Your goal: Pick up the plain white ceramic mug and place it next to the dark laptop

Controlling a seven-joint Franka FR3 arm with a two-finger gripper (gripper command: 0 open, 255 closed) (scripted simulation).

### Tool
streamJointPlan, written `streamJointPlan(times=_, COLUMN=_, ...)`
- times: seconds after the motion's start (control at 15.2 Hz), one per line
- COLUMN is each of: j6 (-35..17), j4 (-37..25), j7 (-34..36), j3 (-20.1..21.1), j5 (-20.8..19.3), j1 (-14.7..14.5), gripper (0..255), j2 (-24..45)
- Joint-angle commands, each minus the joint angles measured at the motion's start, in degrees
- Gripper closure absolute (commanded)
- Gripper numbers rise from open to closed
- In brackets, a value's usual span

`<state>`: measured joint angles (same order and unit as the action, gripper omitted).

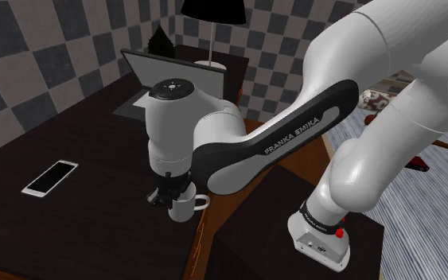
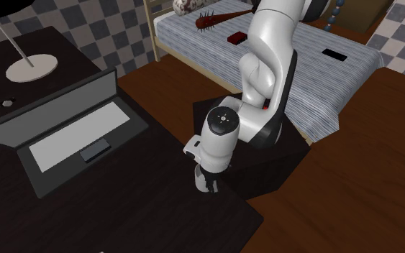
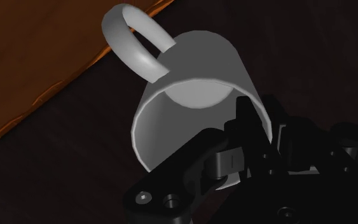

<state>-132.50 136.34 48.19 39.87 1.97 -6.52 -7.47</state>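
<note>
Gripper [image 3: 260, 118] jaws straddling mug [image 3: 196, 70] wall, one finger inside, one outside, seemingly pinching it. Mug sitting at desk [image 1: 23, 151] edge nearest stand [image 1: 262, 231], handle poking over edge. Grasp prob. being made; lift, carry, placing all pending. Laptop [image 1: 178, 79] standing open well apart, nr desk's far corner by lamp [image 1: 212, 32].

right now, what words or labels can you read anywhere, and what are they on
"FRANKA EMIKA": on the dark side of the arm, in the shoulder view.
Small print on the arm's base: too small to read.
Laptop, phone, mug: no writing can be seen.
</note>
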Motion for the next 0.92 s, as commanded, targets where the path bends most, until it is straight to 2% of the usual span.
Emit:
streamJointPlan(times=0.0, j6=1.18, j4=-0.49, j7=-0.58, j3=-0.24, j5=0.67, j1=-0.11, gripper=255, j2=-0.87)
streamJointPlan(times=0.86, j6=11.79, j4=-6.21, j7=-3.83, j3=-2.42, j5=4.20, j1=-0.89, gripper=255, j2=-6.70)
